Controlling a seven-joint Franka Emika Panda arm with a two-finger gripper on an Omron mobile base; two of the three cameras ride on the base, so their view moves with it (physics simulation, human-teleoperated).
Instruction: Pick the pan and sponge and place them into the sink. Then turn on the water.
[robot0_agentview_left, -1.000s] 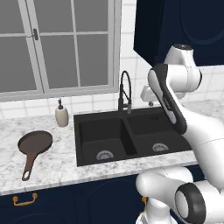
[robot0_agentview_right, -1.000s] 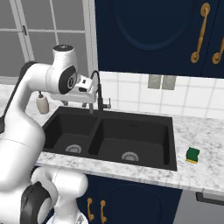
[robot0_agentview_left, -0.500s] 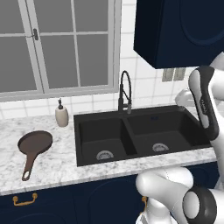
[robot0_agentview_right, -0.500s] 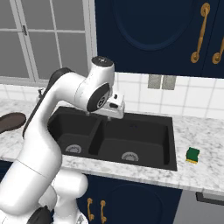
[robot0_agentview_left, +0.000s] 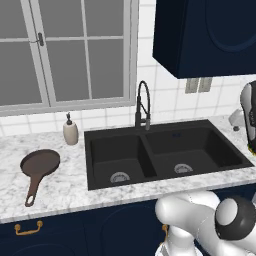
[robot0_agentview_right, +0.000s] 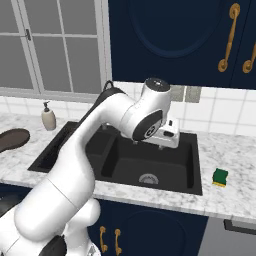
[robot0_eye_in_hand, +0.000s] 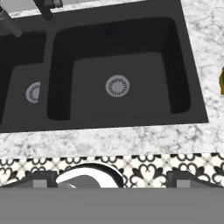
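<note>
Black double-basin sink (robot0_agentview_left: 150, 183) holds nothing yet, and no water runs from the spring-coil faucet (robot0_agentview_left: 143, 102). Within the last second the arm has swung from beside the faucet, across the basins, to above the right-hand one, heading toward the counter's right end. The base views keep the same framing, so the base has not driven.

The gripper (robot0_eye_in_hand: 112, 177) looks down on the right basin and the counter's front edge. Its two dark tips stand far apart at the bottom of the hand view, so the jaws are most likely spread with nothing between them, though only the tips are visible.

The sponge (robot0_agentview_right: 220, 176) lies on the marble to the right of the sink, well back from the counter's front edge, and is just showing at the right edge of the hand view. The frying pan (robot0_agentview_left: 40, 163) sits untouched near the counter's left end, handle toward the front edge, below a soap dispenser (robot0_agentview_left: 70, 131).

Judging by the swing, the sponge is the first pick; the pan and the faucet come after.
</note>
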